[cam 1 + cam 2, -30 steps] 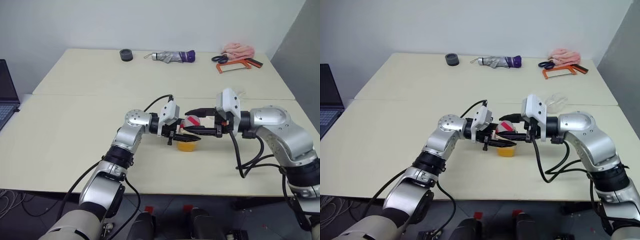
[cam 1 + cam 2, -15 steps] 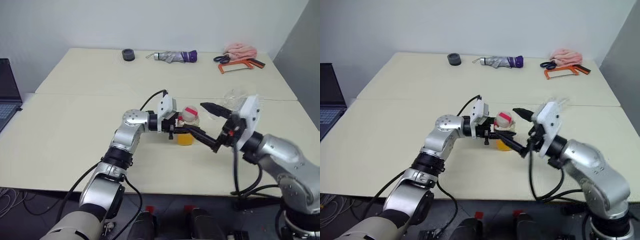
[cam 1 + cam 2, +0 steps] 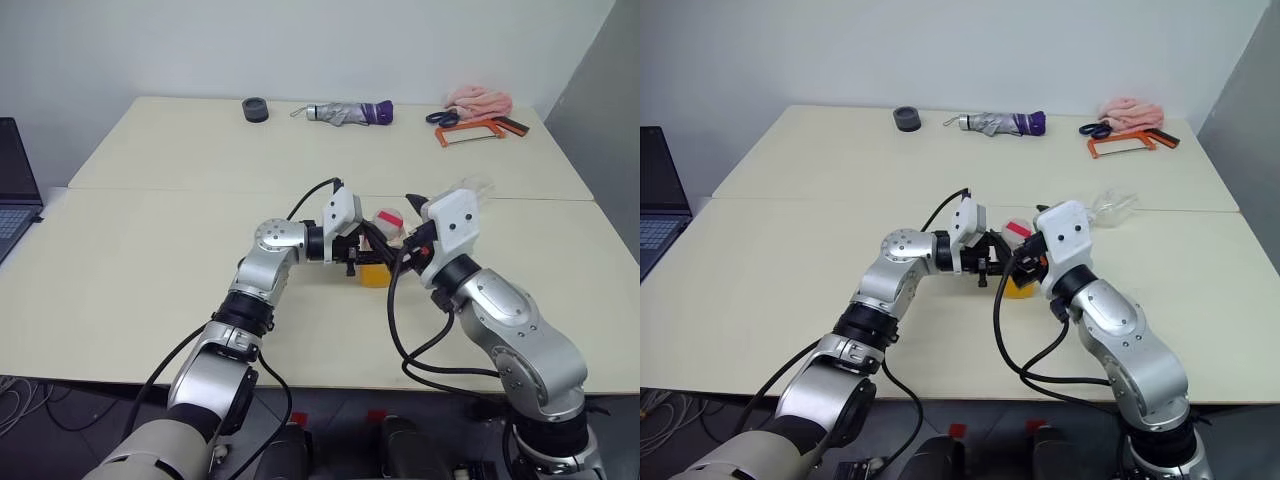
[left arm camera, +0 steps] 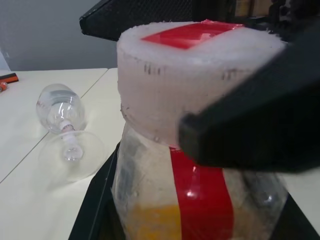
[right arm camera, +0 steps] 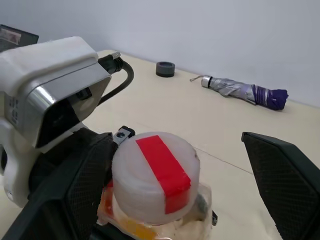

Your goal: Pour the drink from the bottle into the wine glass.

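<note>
I see the bottle [image 5: 155, 192] held upright in the air above the worktop [image 3: 150, 260], with the orange drink [image 4: 150, 222] low inside it. My left gripper [image 3: 365, 252] has its fingers closed tight on the bottle's body. My right gripper [image 5: 192, 185] has its fingers [image 5: 287, 182] spread wide, one on each side of the white cap, not touching it. The wine glass [image 4: 65, 127] lies on its side on the worktop, just beyond the bottle.
</note>
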You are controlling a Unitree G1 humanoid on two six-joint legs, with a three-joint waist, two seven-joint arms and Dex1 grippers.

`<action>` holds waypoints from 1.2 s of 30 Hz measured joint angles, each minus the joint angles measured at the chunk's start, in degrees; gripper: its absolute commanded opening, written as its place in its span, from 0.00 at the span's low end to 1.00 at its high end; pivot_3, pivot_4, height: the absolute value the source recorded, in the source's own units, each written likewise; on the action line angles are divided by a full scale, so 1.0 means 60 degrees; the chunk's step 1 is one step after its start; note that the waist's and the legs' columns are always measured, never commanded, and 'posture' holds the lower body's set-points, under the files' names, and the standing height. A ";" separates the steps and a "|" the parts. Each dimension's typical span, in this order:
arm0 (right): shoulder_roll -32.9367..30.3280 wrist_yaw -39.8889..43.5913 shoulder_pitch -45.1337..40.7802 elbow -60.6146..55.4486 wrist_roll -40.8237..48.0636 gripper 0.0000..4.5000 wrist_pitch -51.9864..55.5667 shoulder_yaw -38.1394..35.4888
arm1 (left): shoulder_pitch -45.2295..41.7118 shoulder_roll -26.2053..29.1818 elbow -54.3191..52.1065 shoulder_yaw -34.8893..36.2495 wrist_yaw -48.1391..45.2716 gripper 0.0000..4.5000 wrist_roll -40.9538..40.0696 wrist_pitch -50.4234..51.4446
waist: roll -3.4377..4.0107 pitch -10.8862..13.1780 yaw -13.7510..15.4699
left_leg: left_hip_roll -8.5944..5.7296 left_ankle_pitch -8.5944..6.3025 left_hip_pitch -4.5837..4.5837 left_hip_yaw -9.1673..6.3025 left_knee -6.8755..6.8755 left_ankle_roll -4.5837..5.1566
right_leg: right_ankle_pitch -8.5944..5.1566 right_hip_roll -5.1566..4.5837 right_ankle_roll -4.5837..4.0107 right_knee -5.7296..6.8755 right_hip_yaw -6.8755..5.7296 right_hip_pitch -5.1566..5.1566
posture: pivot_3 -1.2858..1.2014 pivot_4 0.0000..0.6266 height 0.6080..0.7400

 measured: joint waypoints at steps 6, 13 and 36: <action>0.0179 0.0226 0.0184 0.0001 0.0008 0.46 -0.0209 0.0049 | -0.0004 0.0000 0.0008 -0.0001 0.0005 0.39 0.0015 -0.0016 | 0.0000 0.0000 -0.0003 | -0.0001 0.0000 0.0001 0.0001 0.0000 0.0000 | 0.0000 0.0002 0.0000 0.0000 -0.0001 0.0000 | 0.52 0.24 1.00; -0.0543 0.1814 0.0368 0.0616 0.0382 0.42 -0.1303 -0.0227 | -0.0001 0.0059 0.0013 -0.0132 -0.0187 0.39 0.0037 -0.0033 | 0.0000 0.0000 -0.0003 | -0.0008 0.0000 0.0001 0.0005 0.0000 0.0001 | 0.0000 0.0002 0.0000 -0.0001 0.0001 0.0001 | 0.52 0.24 1.00; -0.1982 0.3716 0.0116 0.0045 0.2161 1.00 -0.0722 -0.1921 | -0.0061 0.0248 0.0046 0.0028 -0.0115 0.39 0.0022 -0.0003 | 0.0004 0.0008 0.0005 | 0.0010 0.0000 -0.0008 -0.0006 0.0005 0.0002 | 0.0000 -0.0018 0.0001 0.0003 0.0000 0.0001 | 0.52 0.24 1.00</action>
